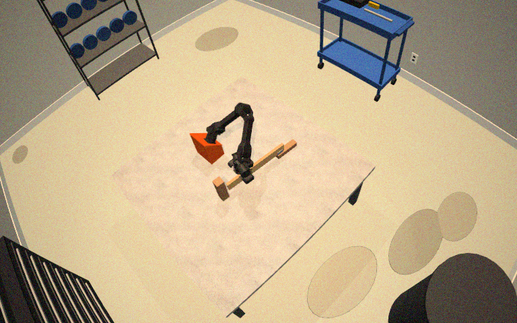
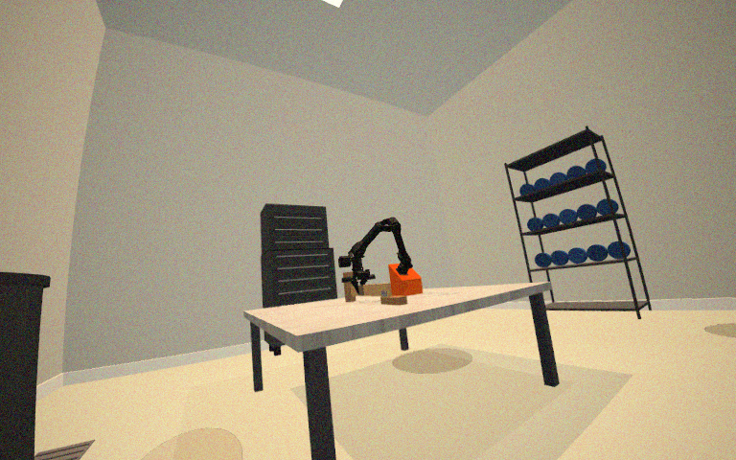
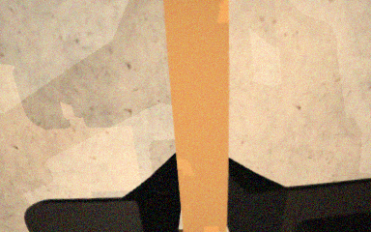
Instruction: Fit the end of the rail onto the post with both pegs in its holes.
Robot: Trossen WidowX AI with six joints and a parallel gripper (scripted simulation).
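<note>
The wooden rail (image 1: 268, 157) (image 2: 377, 288) (image 3: 200, 97) runs from beside the post to the footboard block. My gripper (image 1: 244, 175) (image 2: 356, 290) (image 3: 195, 156) is shut on the rail, nearer its post end. The short post (image 1: 221, 189) (image 2: 350, 287) stands upright; a narrow gap shows between it and the rail's near end. Pegs and holes are too small to make out. The rail's far end is at the grey bracket on the low footboard block (image 1: 289, 147) (image 2: 394, 300); I cannot tell how fully it is seated or whether the rail is exactly level.
The orange base block (image 1: 211, 152) (image 2: 405, 283) carries the arm and stands on the table (image 1: 274, 228) (image 2: 347, 322), to one side of the rail. A blue cart (image 1: 358, 64), a shelf rack (image 1: 122, 68) (image 2: 569, 217) and dark cabinets (image 2: 297, 260) stand away from the table.
</note>
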